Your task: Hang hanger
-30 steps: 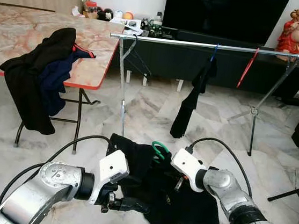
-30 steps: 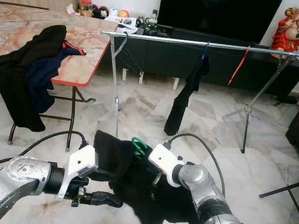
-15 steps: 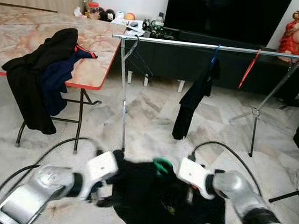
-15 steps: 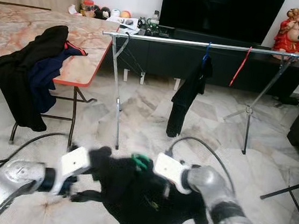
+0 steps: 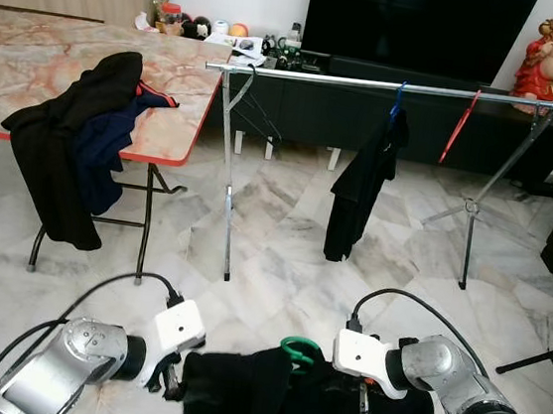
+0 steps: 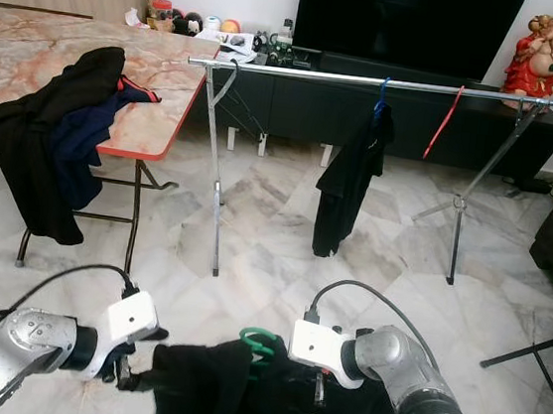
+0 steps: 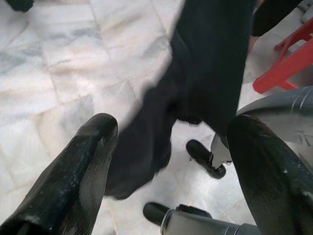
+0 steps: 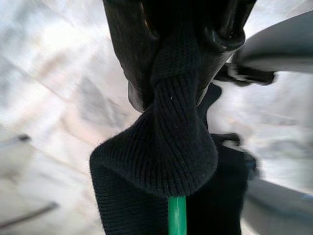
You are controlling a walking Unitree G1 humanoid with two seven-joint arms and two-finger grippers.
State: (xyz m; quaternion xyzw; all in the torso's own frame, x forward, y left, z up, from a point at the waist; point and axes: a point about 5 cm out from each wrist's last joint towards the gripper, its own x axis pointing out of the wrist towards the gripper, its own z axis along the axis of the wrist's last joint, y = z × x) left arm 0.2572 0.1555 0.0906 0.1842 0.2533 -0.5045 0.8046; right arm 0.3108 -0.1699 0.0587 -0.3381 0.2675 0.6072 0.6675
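Observation:
A black knit garment hangs on a green hanger whose hook sticks up between my two arms, low in front of me. My right gripper is shut on the garment's bunched neck, with the green hanger stem showing just below the pinch; in the left eye view that gripper sits right of the hook. My left gripper is open, fingers wide apart, with the garment's left shoulder just beyond them, beside it. The silver clothes rail stands farther ahead.
On the rail hang a black garment on a blue hanger, a red hanger and dark bare hangers. A marble-top table on the left carries dark clothes. A TV cabinet stands behind, and a red stool is close by.
Both arms have dropped and drawn back toward me, taking the garment and hanger lower in view. The rail and table have not moved.

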